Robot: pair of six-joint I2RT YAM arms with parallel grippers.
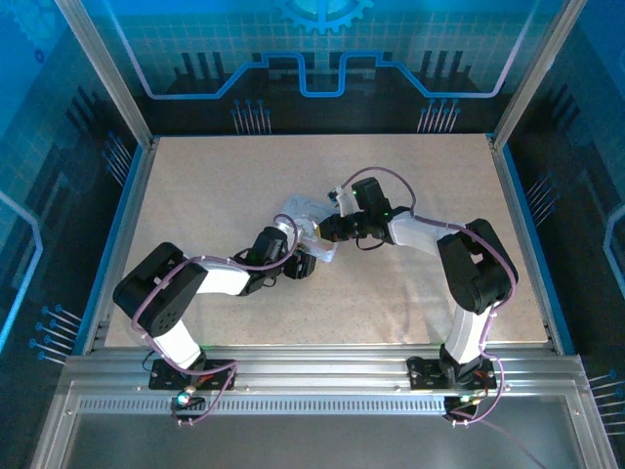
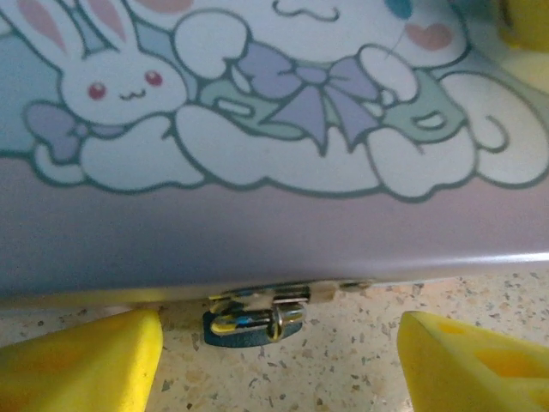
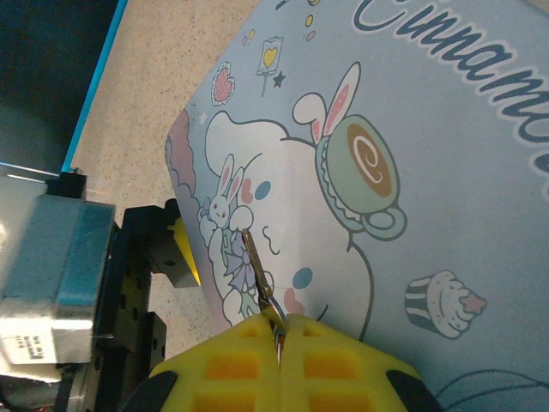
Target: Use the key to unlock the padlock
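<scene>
Blue-lit walls are enclosing a speckled beige counter [image 1: 195, 195], and a tin box [image 3: 446, 197] with cartoon rabbits on its lid is sitting near the middle of it, between the two arms. At the box's front edge the padlock [image 2: 250, 323] is hanging from a small silvery latch [image 2: 262, 297], with its body lying just under the rim and resting on or just above the counter.

It is looking tiny beside the box: a dark, bluish body with a bright silvery loop running through the latch. Its keyhole is not showing.

Such a small piece of metal is probably light, hard and smooth, so it is likely to swing or skate away on its loop when nudged. The flat sides of the dark body are looking like the best place to pinch it, leaving the keyhole end free.

In the left wrist view, the left claw [image 2: 281, 343] is standing wide, its yellow fingers [image 2: 86, 360] sitting either side of the padlock and well clear of it. The right claw [image 3: 280, 324] is clamping shut on the key [image 3: 256, 266], whose thin metal blade is sticking out over the lid
</scene>
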